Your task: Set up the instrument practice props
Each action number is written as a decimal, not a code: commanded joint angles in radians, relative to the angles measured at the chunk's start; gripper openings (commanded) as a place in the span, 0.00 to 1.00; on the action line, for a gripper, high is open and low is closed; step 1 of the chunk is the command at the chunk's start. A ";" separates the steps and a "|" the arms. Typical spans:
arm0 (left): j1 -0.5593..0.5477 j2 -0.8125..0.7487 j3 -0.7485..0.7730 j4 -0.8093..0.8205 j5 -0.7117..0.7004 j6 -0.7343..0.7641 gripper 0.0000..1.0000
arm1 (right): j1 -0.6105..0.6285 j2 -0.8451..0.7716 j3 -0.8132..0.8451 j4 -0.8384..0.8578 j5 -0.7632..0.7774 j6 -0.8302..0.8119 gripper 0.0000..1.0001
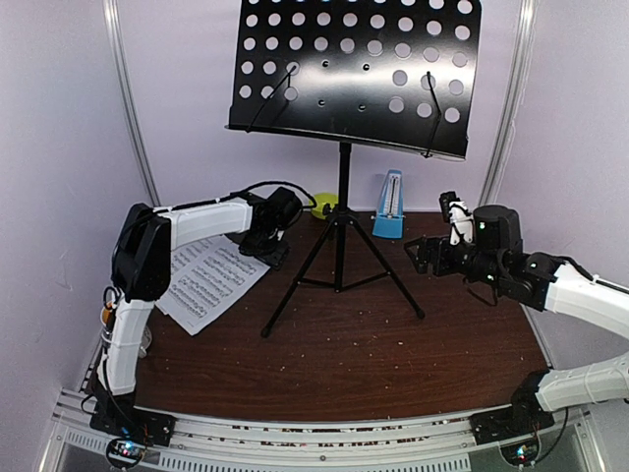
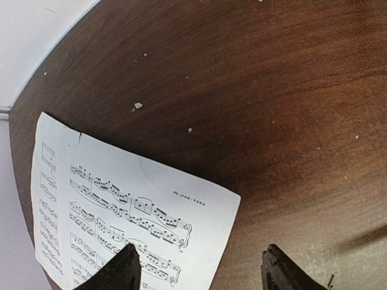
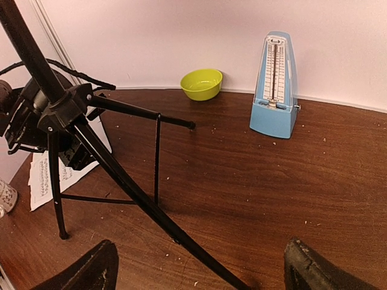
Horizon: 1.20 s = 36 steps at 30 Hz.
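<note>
One black perforated tripod music stand (image 1: 339, 226) mid-counter (image 1: 344, 364); two white printed music sheets (image 1: 206, 280) flat at left beneath spread left claw (image 2: 201, 251); one blue pyramid metronome (image 1: 390, 206) at rear, near lime-green bowl (image 1: 324, 205); right claw (image 3: 201, 244) spread, stand legs before it.

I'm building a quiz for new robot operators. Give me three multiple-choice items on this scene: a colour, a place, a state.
1. What colour is the metronome? A red; B light blue; C black.
2. Where does the sheet music lie? A on the table, left of the music stand; B on the stand's desk; C under the metronome.
3. How is the left hand? A shut on a page; B shut on the metronome; C open.
1 B, its body is light blue. 2 A, the pages lie flat on the wood. 3 C, its fingers stand apart, holding nothing.
</note>
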 commanded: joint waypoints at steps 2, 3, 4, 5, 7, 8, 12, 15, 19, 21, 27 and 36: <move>-0.015 0.066 0.088 -0.072 -0.099 -0.013 0.70 | 0.003 -0.027 -0.013 -0.004 0.011 0.009 0.95; -0.015 0.080 0.098 -0.075 -0.106 -0.005 0.70 | 0.003 -0.028 -0.015 -0.003 0.009 0.011 0.96; -0.018 0.093 0.109 -0.077 -0.110 0.005 0.70 | 0.003 -0.031 -0.016 -0.004 0.008 0.015 0.95; -0.020 0.106 0.120 -0.077 -0.115 0.014 0.69 | 0.003 -0.032 -0.016 -0.005 0.007 0.018 0.96; -0.025 0.133 0.148 -0.077 -0.126 0.033 0.68 | 0.003 -0.034 -0.015 -0.011 0.005 0.020 0.95; -0.028 0.146 0.161 -0.077 -0.135 0.040 0.68 | 0.003 -0.036 -0.015 -0.015 0.005 0.020 0.95; -0.033 0.192 0.209 -0.077 -0.176 0.054 0.66 | 0.003 -0.041 -0.006 -0.039 0.008 0.016 0.96; -0.032 0.228 0.246 -0.092 -0.198 0.062 0.65 | 0.004 -0.041 0.004 -0.056 0.004 0.018 0.96; -0.032 0.242 0.264 -0.085 -0.223 0.087 0.60 | 0.003 -0.048 0.010 -0.069 0.006 0.024 0.96; -0.032 0.262 0.299 -0.115 -0.243 0.095 0.58 | 0.003 -0.050 0.015 -0.075 0.009 0.024 0.96; -0.031 0.276 0.328 -0.175 -0.222 0.125 0.57 | 0.003 -0.058 0.028 -0.086 0.024 0.025 0.96; -0.026 0.002 0.114 -0.007 -0.095 0.156 0.60 | 0.003 -0.078 0.011 -0.082 0.023 0.041 0.96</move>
